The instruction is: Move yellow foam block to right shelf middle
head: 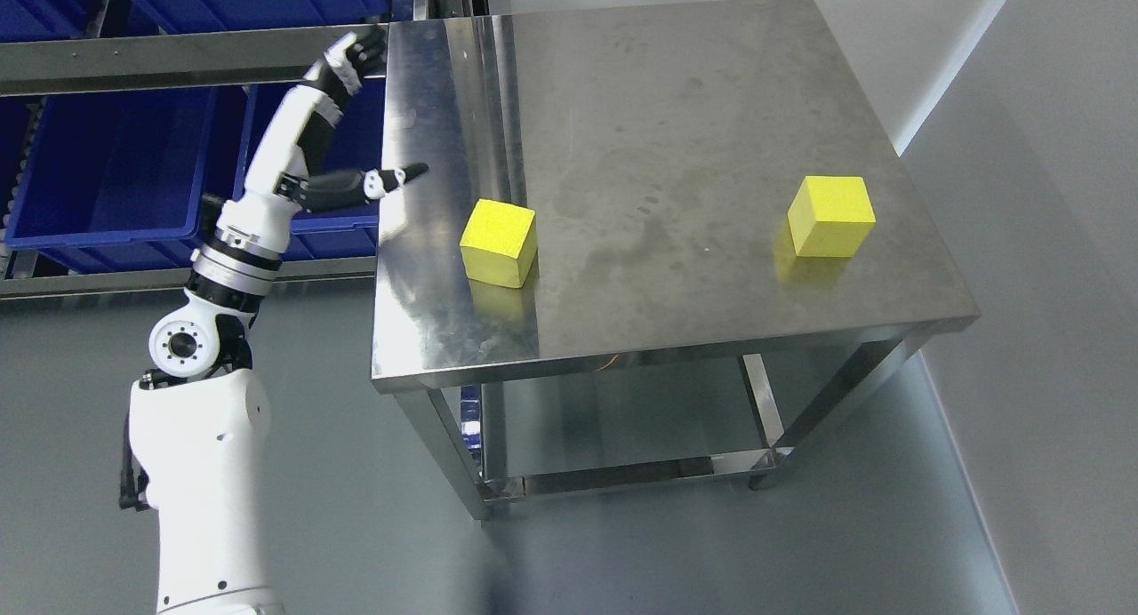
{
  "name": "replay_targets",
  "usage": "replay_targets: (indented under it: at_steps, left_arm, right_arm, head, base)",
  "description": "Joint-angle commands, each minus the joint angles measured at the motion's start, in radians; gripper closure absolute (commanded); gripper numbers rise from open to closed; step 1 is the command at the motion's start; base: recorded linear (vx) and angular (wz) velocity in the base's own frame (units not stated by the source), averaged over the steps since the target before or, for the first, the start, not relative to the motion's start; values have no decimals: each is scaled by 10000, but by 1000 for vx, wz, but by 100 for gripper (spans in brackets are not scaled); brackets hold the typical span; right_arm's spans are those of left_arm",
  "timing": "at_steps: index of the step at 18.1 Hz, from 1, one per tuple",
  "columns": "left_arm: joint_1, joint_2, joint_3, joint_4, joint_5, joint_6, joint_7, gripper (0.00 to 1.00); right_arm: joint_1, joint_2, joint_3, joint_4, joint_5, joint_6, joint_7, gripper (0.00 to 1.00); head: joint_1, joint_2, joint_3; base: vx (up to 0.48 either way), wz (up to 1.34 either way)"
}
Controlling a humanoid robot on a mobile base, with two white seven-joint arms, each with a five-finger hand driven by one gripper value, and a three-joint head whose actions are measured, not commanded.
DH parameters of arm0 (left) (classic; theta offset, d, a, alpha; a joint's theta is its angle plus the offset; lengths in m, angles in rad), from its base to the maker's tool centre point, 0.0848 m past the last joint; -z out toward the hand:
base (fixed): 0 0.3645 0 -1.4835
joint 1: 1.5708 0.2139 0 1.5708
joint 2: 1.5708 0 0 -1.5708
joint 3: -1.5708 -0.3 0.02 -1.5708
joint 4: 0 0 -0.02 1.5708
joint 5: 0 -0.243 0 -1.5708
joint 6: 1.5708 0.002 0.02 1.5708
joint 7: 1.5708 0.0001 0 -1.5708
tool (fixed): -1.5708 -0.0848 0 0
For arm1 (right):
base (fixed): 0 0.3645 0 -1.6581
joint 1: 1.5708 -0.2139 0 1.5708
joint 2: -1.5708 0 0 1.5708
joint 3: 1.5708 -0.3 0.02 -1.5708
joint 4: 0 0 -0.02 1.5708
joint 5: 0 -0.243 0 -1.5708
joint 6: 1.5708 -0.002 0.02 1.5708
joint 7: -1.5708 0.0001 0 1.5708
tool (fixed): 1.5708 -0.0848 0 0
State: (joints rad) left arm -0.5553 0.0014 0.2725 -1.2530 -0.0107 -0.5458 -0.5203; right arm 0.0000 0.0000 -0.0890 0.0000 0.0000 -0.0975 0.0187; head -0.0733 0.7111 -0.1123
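1. Two yellow blocks are sitting on the steel surface [676,153], so the plainest risk is taking the wrong one, since the task names only one. The near block [499,242] is lying close to the surface's left edge; the far block [830,216] is resting well apart from it, near the surface's right edge.
2. The left hand [342,117] is hovering off the surface's left edge, beyond the near block and not touching it. Its fingers [360,55] are spread wide and holding nothing, with the thumb [400,176] pointing toward the surface.
3. A sideways reach from there could be nudging the near block along the smooth steel rather than closing on it; the foam is probably light and would slide easily.
4. The surface's back-left corner is lying just beside the fingers, so a low sweep is risking a knock against the rim.
5. Blue bins [116,171] on a rack are standing left of the surface, right behind the arm, crowding any swing outward.
6. No right shelf is showing; a wall [1049,242] is flanking the surface's right side. The right arm is out of view.
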Motion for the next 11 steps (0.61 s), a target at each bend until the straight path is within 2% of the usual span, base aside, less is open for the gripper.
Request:
replay_targets:
  at_steps: [1, 2, 3, 4, 5, 6, 7, 8, 9, 10, 11]
  left_arm:
    - [-108, 161, -513, -493, 107, 227, 5768, 0]
    - [-62, 161, -622, -508, 107, 212, 5740, 1]
    - [120, 161, -669, -554, 122, 106, 5649, 17]
    - [380, 161, -563, -585, 138, -351, 5587, 63]
    - [520, 161, -425, -509, 214, -1388, 5556, 99]
    - [612, 161, -591, -493, 230, -1626, 5480, 100]
    - [719, 161, -805, -493, 215, -1568, 5297, 96]
    - [629, 161, -944, -478, 63, -1172, 4885, 33]
    - [568, 161, -915, -508, -30, -470, 4547, 7]
    - [552, 161, -885, -554, -16, -205, 4467, 1]
    - [537, 161, -869, -539, -16, -202, 4451, 1]
  right_arm:
    - [-15, -175, 0, -175, 0, 8, -3, 0]
    - [-15, -175, 0, -175, 0, 8, -3, 0]
    - [-15, -175, 0, -175, 0, 8, -3, 0]
    - [-15, -175, 0, -175, 0, 8, -3, 0]
    - [-15, -175, 0, -175, 0, 8, -3, 0]
    - [-15, -175, 0, -175, 0, 8, -3, 0]
    - [-30, -175, 0, -175, 0, 8, -3, 0]
    - [-15, -175, 0, -175, 0, 8, -3, 0]
    - [-15, -175, 0, -175, 0, 8, -3, 0]
    - [-15, -175, 0, -175, 0, 8, -3, 0]
    - [-15, -175, 0, -175, 0, 8, -3, 0]
  head:
    - [0, 0, 0]
    - [0, 0, 0]
    - [0, 0, 0]
    - [0, 0, 0]
    - [0, 0, 0]
    - [0, 0, 0]
    - [0, 0, 0]
    - [0, 0, 0]
    - [0, 0, 0]
    - [0, 0, 0]
    - [0, 0, 0]
  base:
    - [0, 0]
    - [0, 0]
    - [0, 0]
    - [0, 0]
    - [0, 0]
    - [0, 0]
    - [0, 0]
    - [0, 0]
    - [0, 0]
    - [0, 0]
    - [0, 0]
